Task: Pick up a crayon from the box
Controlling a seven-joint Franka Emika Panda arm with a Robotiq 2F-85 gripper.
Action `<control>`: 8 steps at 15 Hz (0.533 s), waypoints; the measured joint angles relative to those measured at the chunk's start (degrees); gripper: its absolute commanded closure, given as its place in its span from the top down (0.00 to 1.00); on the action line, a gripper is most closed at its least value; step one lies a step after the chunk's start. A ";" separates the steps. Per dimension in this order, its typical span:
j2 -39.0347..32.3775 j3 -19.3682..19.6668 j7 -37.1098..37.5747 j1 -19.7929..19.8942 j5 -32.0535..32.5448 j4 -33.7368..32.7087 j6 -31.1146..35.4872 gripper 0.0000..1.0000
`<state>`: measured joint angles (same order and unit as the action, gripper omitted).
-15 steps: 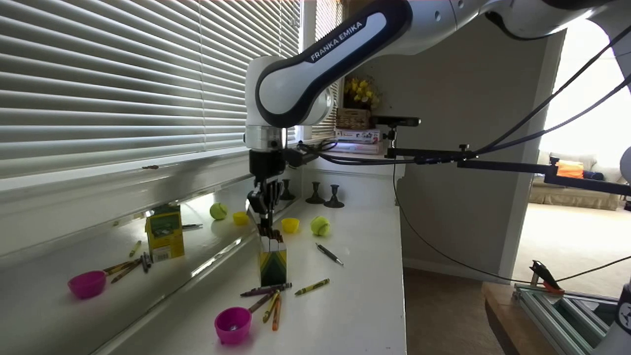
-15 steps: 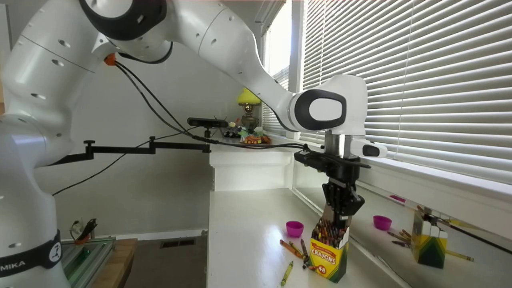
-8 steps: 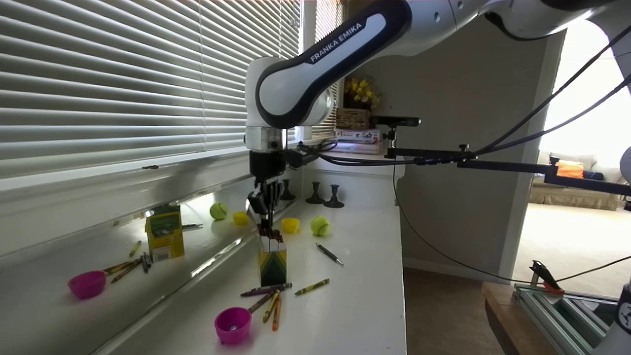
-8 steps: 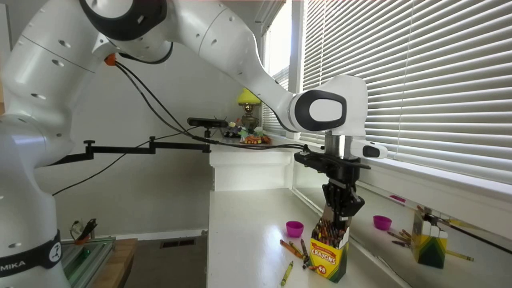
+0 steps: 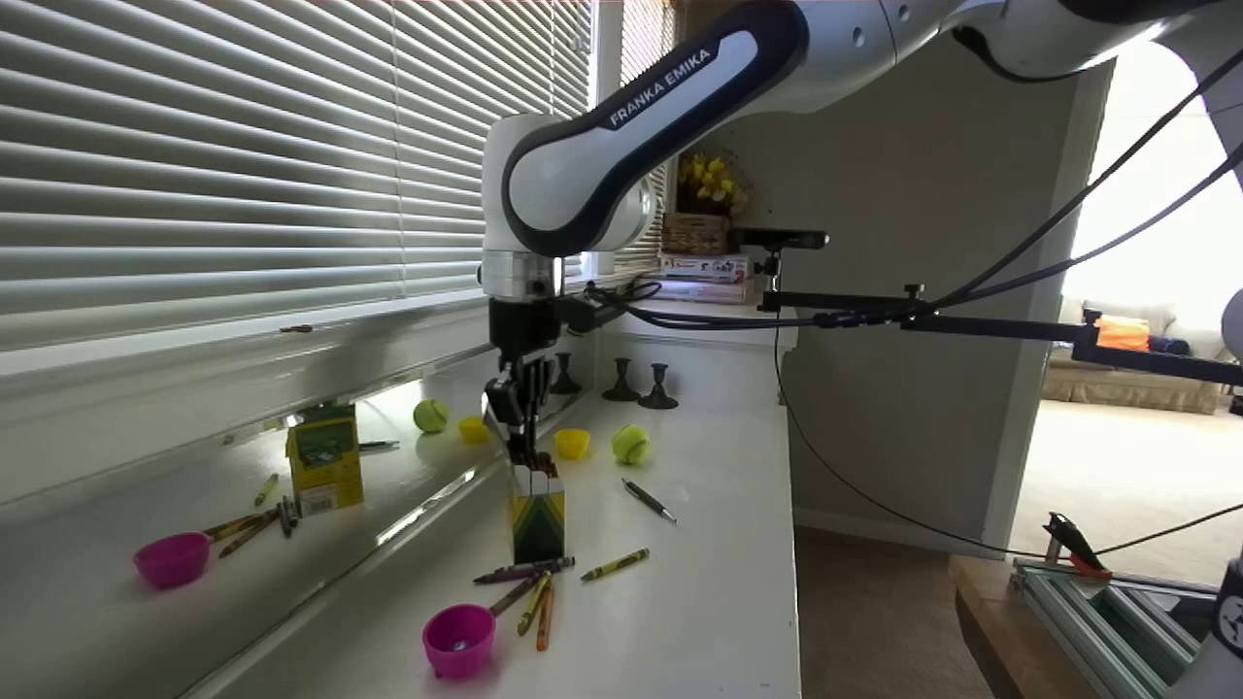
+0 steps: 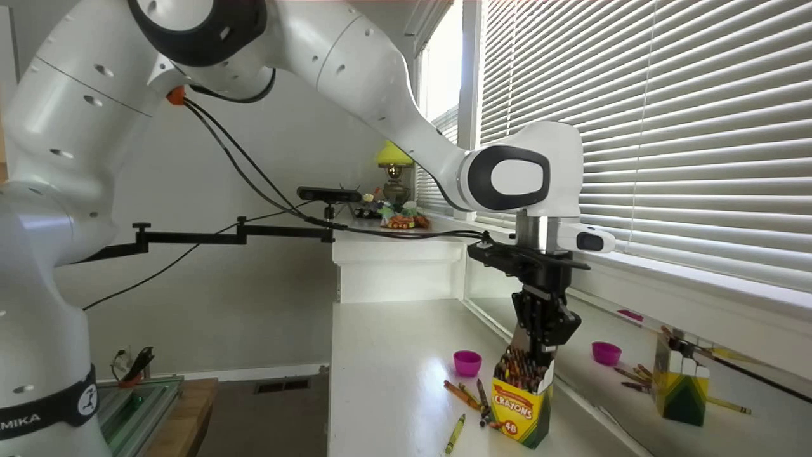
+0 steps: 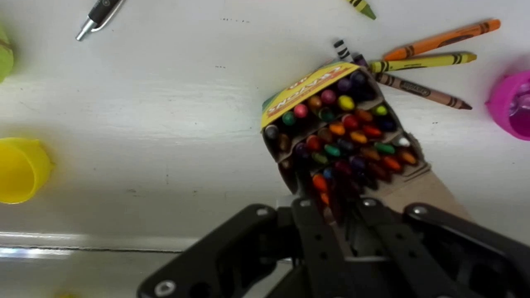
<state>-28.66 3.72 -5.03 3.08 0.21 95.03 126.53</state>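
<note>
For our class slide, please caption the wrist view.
Robotiq gripper at the crayons in an open box, loose crayons alongside.

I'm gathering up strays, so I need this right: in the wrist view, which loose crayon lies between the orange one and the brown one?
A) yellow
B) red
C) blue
A: outside the crayon box, the yellow crayon shows with the orange crayon above it and the brown crayon below.
</note>
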 measured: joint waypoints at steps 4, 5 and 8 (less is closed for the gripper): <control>-0.20 0.00 -0.13 0.01 0.00 -0.17 0.29 0.11; -0.28 0.00 -0.14 0.01 0.00 -0.20 0.29 0.10; -0.59 -0.05 -0.17 0.01 0.00 -0.37 0.29 0.12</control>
<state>-29.24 3.67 -5.20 3.08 0.21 94.66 126.81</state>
